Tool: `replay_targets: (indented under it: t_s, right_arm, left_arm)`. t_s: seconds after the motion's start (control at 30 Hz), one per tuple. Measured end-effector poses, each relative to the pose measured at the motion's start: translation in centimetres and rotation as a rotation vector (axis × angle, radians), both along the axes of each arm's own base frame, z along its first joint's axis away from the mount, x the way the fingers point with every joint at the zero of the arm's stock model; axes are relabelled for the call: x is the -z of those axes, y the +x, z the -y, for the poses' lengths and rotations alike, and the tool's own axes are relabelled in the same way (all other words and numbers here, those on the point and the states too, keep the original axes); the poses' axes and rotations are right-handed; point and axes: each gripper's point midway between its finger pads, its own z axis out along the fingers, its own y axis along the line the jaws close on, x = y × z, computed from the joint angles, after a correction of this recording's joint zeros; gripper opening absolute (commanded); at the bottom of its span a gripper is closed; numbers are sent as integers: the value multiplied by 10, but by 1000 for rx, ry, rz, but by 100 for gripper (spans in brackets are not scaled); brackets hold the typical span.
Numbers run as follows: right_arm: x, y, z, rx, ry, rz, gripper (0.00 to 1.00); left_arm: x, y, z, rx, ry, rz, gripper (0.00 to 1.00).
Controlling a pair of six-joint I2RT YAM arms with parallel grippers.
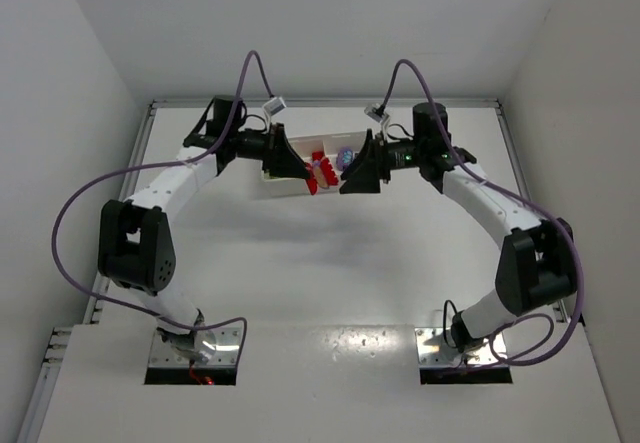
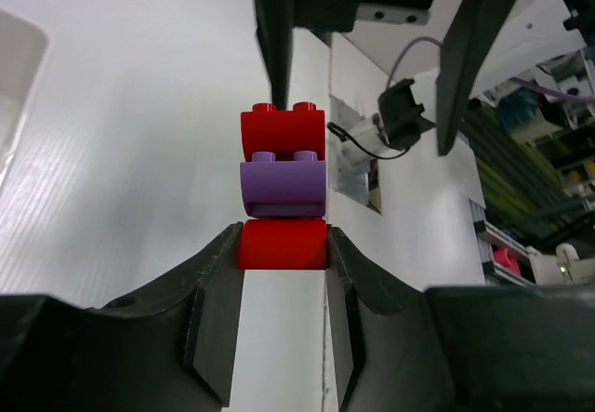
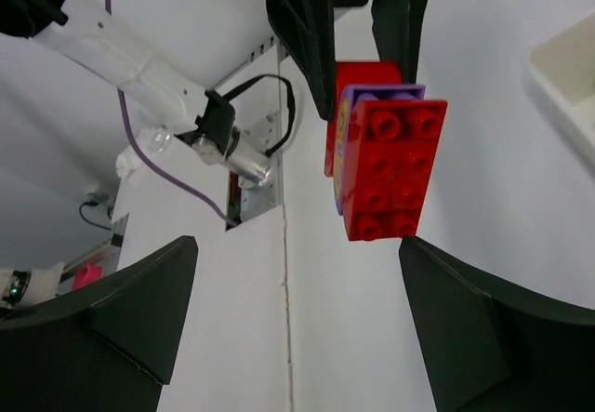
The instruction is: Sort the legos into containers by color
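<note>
Your desk [image 1: 330,263] was white and flat. One white tray [image 1: 285,185] sat on it, near the far edge, about in the middle. The left arm base [image 1: 195,348] and right arm base [image 1: 462,348] stood at its near edge.

From here I see a white tabletop [image 1: 330,253] boxed in by plain white walls [image 1: 70,73] on the left, back and right, with a metal rail [image 1: 97,298] along its left edge. A glossier white board [image 1: 330,383] covers the near strip. Beyond the edge, my left wrist view shows a tangle of green cables [image 2: 507,152] and something pink [image 2: 507,259], too blurred to identify.
</note>
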Motion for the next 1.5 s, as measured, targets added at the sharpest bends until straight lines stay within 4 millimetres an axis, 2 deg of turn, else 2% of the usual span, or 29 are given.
replay_targets:
  t_s: [0.1,0.2,0.47,0.6,0.8,0.87,0.93,1.0,1.1,1.13,1.17,1.33,1.5]
  right_arm:
    - [18,-13,4,-5,-22,-47,89]
    - [31,-16,8,6,-42,-82,89]
    - [33,-3,22,61,-47,-79,88]
    - [29,0,22,66,-36,-74,63]
    - [25,-3,20,44,-18,-91,63]
    - [24,-5,19,33,-13,-92,57]
    - [23,-7,18,21,-8,-96,45]
    - [22,-9,16,11,-4,-98,40]
    - [21,-11,15,-2,1,-105,24]
    - [20,-12,15,-5,3,-108,14]
    - [19,-12,15,-7,5,-112,11]
    - [19,-12,16,-4,5,-111,4]
    - [18,-7,21,8,10,-110,1]
  left_arm:
    - [-2,-7,17,72,-17,-5,1]
    - [-4,-17,27,123,-29,-14,1]
    - [-6,-33,42,196,-43,-19,1]
    - [-6,-34,43,199,-43,-22,1]
    - [-6,-34,44,199,-42,-26,1]
    - [-6,-34,43,200,-43,-27,1]
    - [-6,-34,43,201,-43,-27,1]
    - [-6,-35,44,203,-43,-31,1]
    - [-5,-36,45,208,-44,-38,1]
    - [-4,-36,45,210,-43,-39,1]
    - [-4,-36,46,210,-43,-40,1]
    - [1,-34,44,192,-32,-37,1]
    - [25,-22,28,58,48,-33,1]
